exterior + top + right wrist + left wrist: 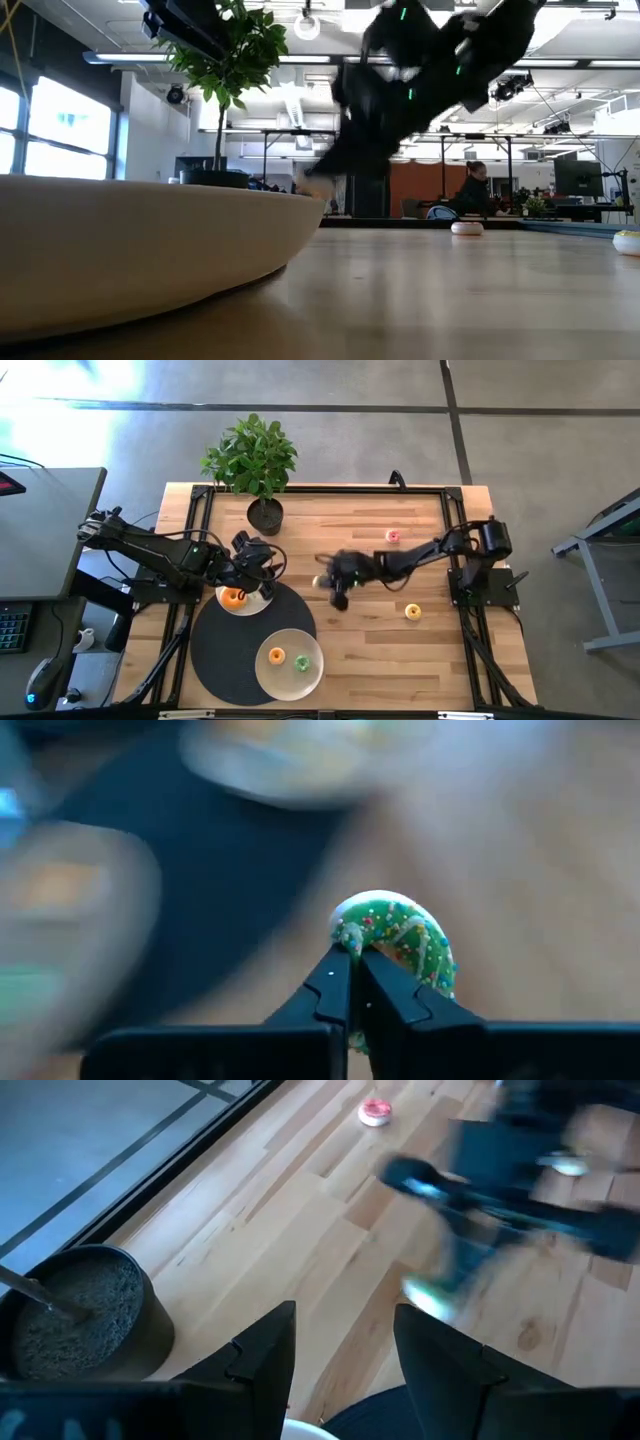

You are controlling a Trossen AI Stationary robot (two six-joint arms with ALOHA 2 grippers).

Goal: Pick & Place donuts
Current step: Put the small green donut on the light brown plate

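My right gripper (334, 578) is over the table's middle, beside the black mat, shut on a green-iced donut (398, 938) with sprinkles. My left gripper (256, 565) hovers open above a small white plate (252, 606) that holds an orange donut (233, 598); its fingers (262, 1355) touch nothing. A larger white plate (290, 680) carries an orange donut (276, 656) and a green donut (301, 663). A pink donut (393, 537) and a yellow donut (412, 612) lie flat on the bare wood. My right gripper pinches the green donut by the edge of its ring (352, 942) between the free ends of its two fingers. The rest of the ring stands out beyond the fingertips, tilted. It is clear of the table.
Both plates sit on a round black mat (225, 650) at the table's near left. A potted plant (265, 515) stands at the far edge, close to my left arm. In the low view the plate's rim (150, 250) fills the foreground. Open wood lies around the pink and yellow donuts.
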